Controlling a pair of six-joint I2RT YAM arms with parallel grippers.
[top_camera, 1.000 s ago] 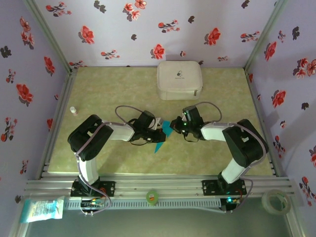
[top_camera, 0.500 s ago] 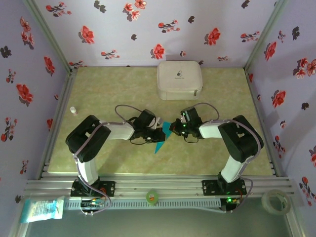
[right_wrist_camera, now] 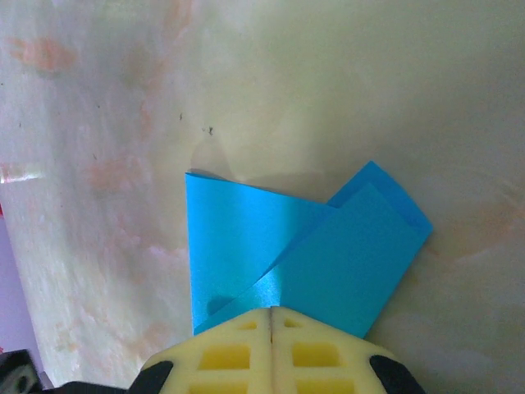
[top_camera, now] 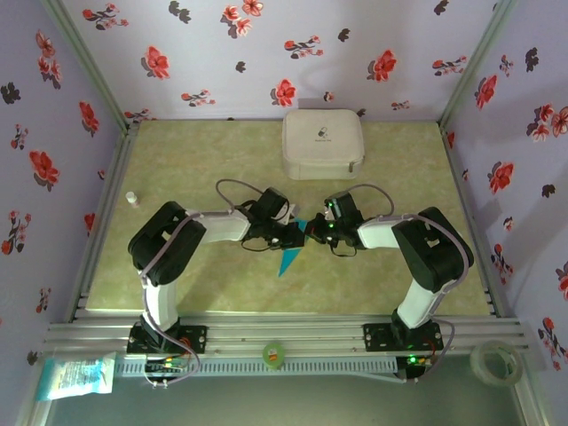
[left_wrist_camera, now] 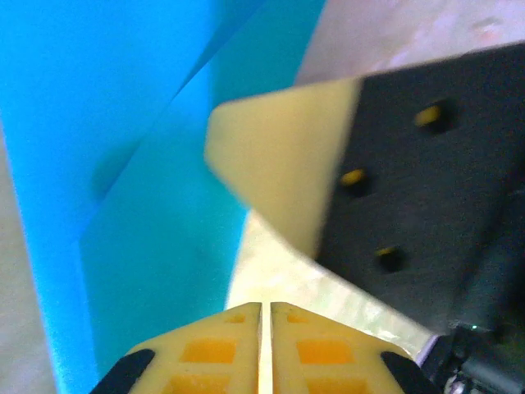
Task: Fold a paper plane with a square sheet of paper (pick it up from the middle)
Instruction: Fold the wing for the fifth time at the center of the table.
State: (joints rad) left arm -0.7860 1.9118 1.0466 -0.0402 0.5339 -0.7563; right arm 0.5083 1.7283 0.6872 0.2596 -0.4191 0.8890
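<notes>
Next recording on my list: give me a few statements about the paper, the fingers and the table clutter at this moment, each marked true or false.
1. The blue paper lies as a flat, unfolded square. False: it is folded, with layers overlapping.
2. The right gripper has its fingers shut at the paper's edge. True.
3. The white case sits at the back of the table, and neither gripper touches it. True.
4. The small white bottle stands at the table's right edge. False: it stands at the left edge.
5. The green tape roll rests on the white case. False: it sits on the front rail between the arm bases.
</notes>
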